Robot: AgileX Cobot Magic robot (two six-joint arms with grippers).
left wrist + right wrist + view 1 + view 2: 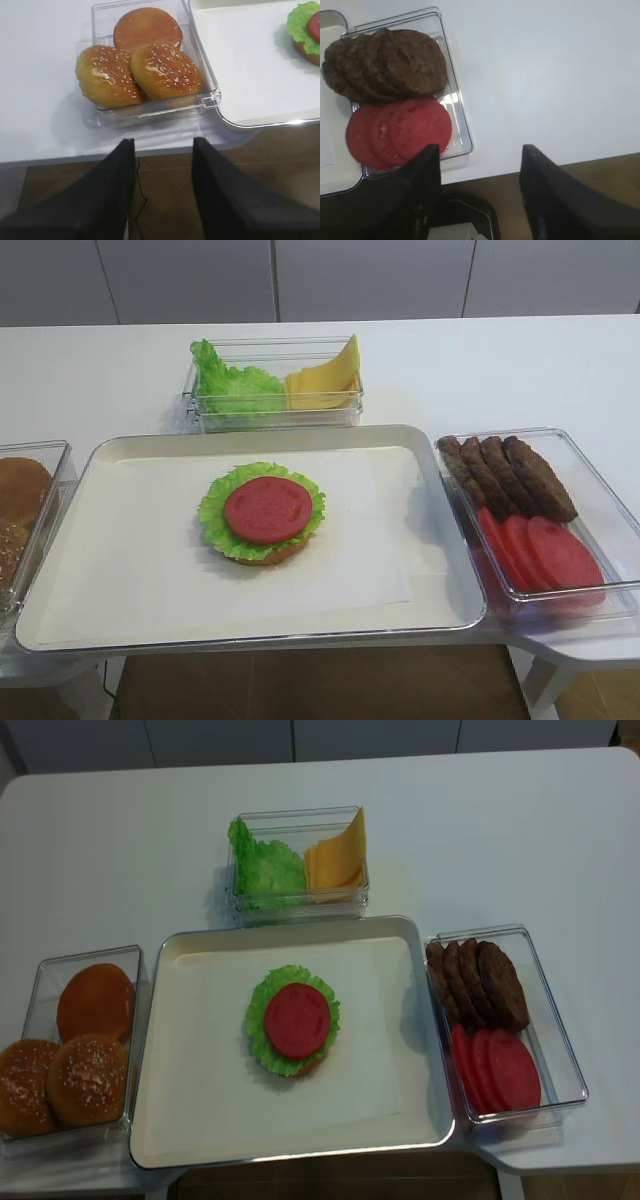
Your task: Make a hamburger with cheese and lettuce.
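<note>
The right gripper [477, 165] hangs past the table's front edge with its two dark fingers set wide apart and nothing between them. Up and to the left of its left finger [422, 175] sits a clear box [462, 135] holding three overlapping red slices [402, 131] and, farther from the gripper, a row of dark brown patties [385, 62]. Ahead of the right finger lies bare white table [545, 75].

The left gripper [162, 170] also sits off the front edge over the brown floor, fingers apart, gripping nothing. Straight ahead of it is a clear box of buns [150, 60]: two seeded tops nearest, one plain bun behind. To the right of that box the tray [260, 117] begins.

The hamburger [262, 514] rests on the tray's white liner, near the middle, well ahead of both grippers and between them (neither gripper appears in the two high views). It is a bun half with a ruffled green leaf on it and one red slice on top; no cheese is on it.

The cheese [325, 380] stands tilted in the right half of the far box [275, 420] behind the tray, with the lettuce [232, 385] in the left half, the two touching.
</note>
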